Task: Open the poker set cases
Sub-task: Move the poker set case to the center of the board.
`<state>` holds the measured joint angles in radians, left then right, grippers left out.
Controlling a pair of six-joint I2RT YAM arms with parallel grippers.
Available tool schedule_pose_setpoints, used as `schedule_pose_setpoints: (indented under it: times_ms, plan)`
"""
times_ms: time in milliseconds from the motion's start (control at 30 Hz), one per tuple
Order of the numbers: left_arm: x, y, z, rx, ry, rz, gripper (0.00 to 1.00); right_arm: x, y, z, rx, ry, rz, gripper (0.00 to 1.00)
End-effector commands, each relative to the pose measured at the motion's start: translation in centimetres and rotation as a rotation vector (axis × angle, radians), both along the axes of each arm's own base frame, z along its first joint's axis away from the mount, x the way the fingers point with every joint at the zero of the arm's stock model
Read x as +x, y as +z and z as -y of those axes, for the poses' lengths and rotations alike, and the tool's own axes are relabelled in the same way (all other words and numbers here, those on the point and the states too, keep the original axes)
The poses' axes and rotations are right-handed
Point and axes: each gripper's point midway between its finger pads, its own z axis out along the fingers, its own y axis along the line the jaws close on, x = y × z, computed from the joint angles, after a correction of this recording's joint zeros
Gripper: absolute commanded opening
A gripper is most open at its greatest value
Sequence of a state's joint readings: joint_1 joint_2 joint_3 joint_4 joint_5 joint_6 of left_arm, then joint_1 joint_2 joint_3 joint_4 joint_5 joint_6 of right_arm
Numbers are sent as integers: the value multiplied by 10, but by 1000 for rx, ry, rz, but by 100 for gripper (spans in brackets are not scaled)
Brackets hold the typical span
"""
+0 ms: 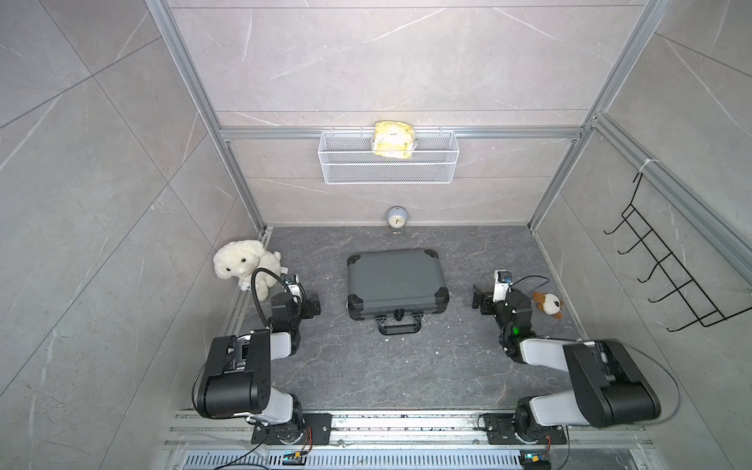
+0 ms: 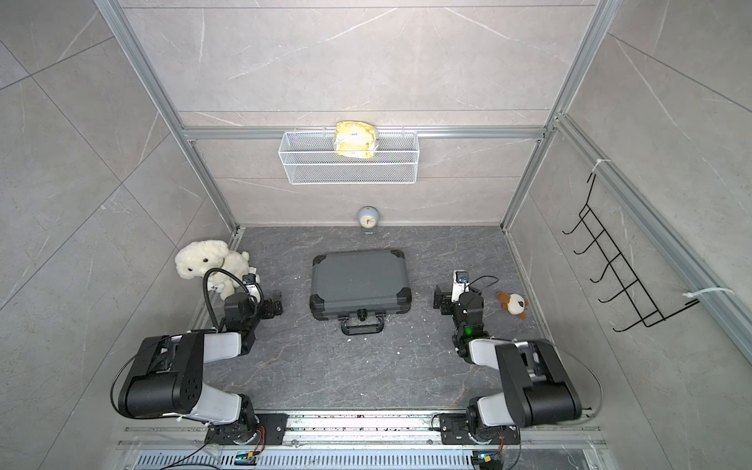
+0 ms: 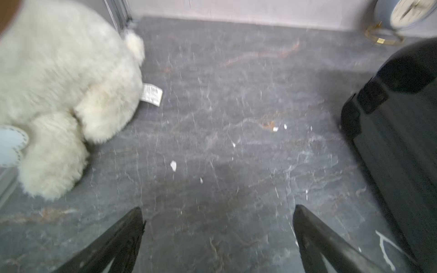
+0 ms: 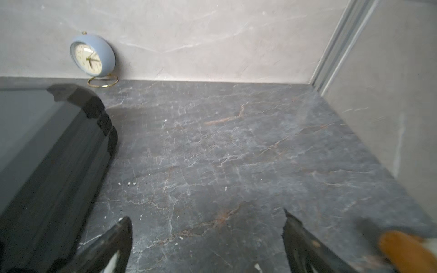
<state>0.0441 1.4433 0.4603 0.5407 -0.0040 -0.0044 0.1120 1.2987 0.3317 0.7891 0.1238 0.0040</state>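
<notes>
Jaws wide apart; case handle (image 1: 399, 329) (image 2: 362, 330) shows only in both top views.

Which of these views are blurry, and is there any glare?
Both top views are sharp, though the yellow bag looks overexposed. The left wrist view is smeared, with plush and case soft. The right wrist view blurs the case, while the clock is fairly crisp.

The left claw (image 3: 218, 208) gapes over dark floor (image 3: 236, 106) between a white plush dog (image 3: 59, 82) and the case (image 3: 402, 141).
</notes>
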Motion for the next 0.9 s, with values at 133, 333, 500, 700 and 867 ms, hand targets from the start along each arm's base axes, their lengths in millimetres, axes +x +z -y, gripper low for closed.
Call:
schedule_pose_setpoints:
  times_ms: [133,333,500,700,867]
  plan:
    - [-1,136,73,-11,-148,130,100,-31,59,22,188,-202,-142,100]
    - [-29,152,49,-201,135,70,100,-65,43,78,252,-676,-416,100]
    - [-44,130,29,-314,318,-13,100,-59,42,4,457,-264,-357,94]
    - [-43,100,117,-596,-81,-175,95,-86,-14,-62,574,-105,-551,98]
    - [-50,80,156,-763,-252,-217,95,-95,-43,-144,658,135,-566,96]
